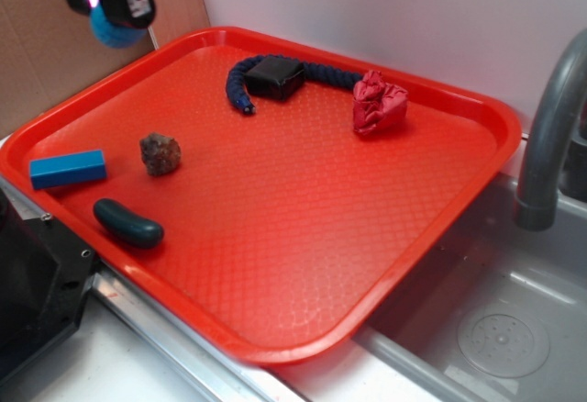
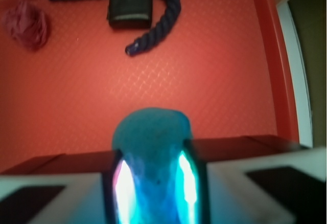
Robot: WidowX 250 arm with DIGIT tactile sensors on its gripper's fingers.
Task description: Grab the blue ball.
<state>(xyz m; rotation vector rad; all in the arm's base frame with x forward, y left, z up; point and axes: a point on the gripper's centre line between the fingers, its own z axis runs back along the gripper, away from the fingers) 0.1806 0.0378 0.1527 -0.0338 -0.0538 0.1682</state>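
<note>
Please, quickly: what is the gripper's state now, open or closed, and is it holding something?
Gripper: closed on the blue ball, lifted above the red tray.

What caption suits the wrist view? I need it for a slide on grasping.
Wrist view: claw shut on the blue ball, held above the red tray.

Blue ball (image 2: pixel 152 147) aloft, clamped in tool (image 2: pixel 153 183)
</note>
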